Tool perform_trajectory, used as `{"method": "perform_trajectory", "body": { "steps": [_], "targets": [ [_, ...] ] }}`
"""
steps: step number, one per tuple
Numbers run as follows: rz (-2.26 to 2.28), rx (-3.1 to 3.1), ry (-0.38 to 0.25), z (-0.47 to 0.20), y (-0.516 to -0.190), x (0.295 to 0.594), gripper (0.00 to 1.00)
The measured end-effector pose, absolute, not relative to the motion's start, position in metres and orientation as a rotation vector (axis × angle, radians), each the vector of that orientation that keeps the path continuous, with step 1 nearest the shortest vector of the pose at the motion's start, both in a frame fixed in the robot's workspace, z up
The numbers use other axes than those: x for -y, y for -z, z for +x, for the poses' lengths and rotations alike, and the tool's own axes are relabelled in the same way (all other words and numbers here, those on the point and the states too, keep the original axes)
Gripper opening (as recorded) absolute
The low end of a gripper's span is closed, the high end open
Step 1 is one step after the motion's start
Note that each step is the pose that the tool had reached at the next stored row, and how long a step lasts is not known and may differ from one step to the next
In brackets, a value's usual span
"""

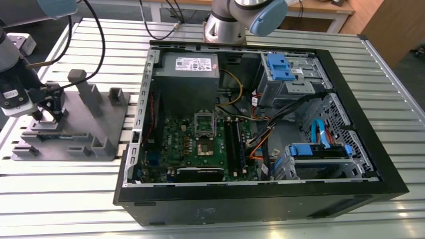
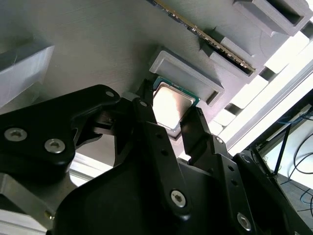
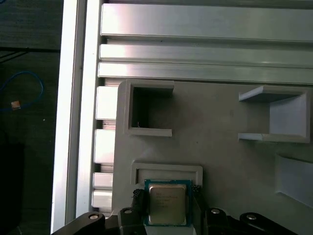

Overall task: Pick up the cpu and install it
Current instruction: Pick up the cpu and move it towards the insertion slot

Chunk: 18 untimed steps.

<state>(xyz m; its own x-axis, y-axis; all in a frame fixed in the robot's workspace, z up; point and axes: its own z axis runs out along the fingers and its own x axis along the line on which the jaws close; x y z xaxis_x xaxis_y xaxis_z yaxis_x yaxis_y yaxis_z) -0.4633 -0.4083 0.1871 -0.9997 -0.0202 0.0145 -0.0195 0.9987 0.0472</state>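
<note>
Silver-topped flat square cpu (image 3: 166,204) sits in nest of grey plastic fixture block (image 3: 220,112), well apart from open black computer case (image 1: 265,204). I read step as pick-up, grasp stage. Black 2-finger gripper (image 2: 171,116) straddles cpu, fingers (image 2: 149,125) set against 2 opposite edges, clamping it. Lift calls for level, straight pull.

Open computer case (image 1: 265,205) beside grey fixture tray (image 1: 109,125)

Slatted aluminium table (image 1: 66,199); wooden desk (image 1: 319,6) behind; dark floor (image 3: 24,127) beside.
</note>
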Motion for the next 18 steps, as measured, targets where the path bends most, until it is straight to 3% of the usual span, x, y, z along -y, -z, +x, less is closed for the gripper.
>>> {"method": "perform_trajectory", "body": {
  "steps": [18],
  "targets": [
    [0.031, 3.125, 0.073, -0.463, -0.207, 0.408, 0.47]
  ]
}}
